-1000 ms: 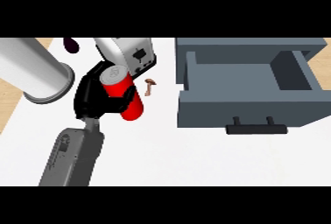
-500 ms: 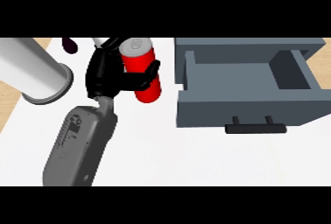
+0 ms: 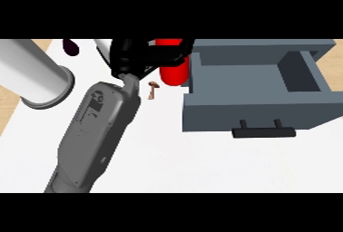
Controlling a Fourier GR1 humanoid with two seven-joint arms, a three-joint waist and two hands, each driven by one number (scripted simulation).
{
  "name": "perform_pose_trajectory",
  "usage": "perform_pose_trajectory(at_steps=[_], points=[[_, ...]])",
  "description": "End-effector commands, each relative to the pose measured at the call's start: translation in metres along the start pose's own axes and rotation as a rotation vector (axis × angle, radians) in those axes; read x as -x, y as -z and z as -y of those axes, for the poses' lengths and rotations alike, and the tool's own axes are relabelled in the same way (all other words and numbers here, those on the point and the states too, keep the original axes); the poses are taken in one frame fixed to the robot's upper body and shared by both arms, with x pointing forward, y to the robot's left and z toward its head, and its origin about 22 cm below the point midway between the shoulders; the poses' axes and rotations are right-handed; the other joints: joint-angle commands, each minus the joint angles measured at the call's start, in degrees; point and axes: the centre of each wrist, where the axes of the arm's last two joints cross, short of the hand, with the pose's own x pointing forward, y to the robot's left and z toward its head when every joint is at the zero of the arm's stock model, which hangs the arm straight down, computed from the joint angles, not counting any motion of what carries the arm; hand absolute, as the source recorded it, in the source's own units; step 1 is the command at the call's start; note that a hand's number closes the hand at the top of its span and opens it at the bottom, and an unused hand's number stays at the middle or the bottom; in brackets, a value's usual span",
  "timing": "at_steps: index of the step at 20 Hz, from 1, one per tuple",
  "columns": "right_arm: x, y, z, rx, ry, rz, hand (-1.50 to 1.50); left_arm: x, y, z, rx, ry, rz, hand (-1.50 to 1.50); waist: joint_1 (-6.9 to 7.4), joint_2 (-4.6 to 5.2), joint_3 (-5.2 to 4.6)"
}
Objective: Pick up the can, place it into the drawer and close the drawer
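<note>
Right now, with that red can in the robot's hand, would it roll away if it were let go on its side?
Probably. The can looks round and smooth, so it would likely roll on the flat counter. It seems stiff, keeping its shape in the left hand.

Head view: one grey forearm [image 3: 100, 131] enters from lower edge, runs diag up toward top centre. Its black hand [image 3: 137, 56] sits at top of view, fingers curled round red can [image 3: 173, 72], can held upright just left of drawer wall. Pale cylinder [image 3: 30, 74] stands at upper left; 2nd arm not visible
</note>
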Motion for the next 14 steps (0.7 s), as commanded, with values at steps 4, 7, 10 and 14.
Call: perform_pose_trajectory(at_steps=[4,7,10,14], points=[[-0.002,0.010,0.006,0.000,0.006,0.009,-1.50,-0.012,0.015,0.045,0.013,0.007,-0.018,1.50,-0.28,0.04,0.01],[-0.004,0.006,0.005,0.001,-0.002,0.016,-1.50,-0.015,0.036,0.055,-0.009,0.040,-0.002,1.50,-1.15,0.27,0.02],[-0.004,0.026,0.002,0.011,-0.006,0.016,-1.50,-0.014,0.040,0.057,0.010,0.030,0.003,1.50,-0.32,0.24,0.00],[-0.005,0.013,-0.001,-0.008,0.021,0.015,-1.50,-0.012,0.033,0.083,0.001,0.056,-0.006,1.50,-1.19,0.16,0.01]])
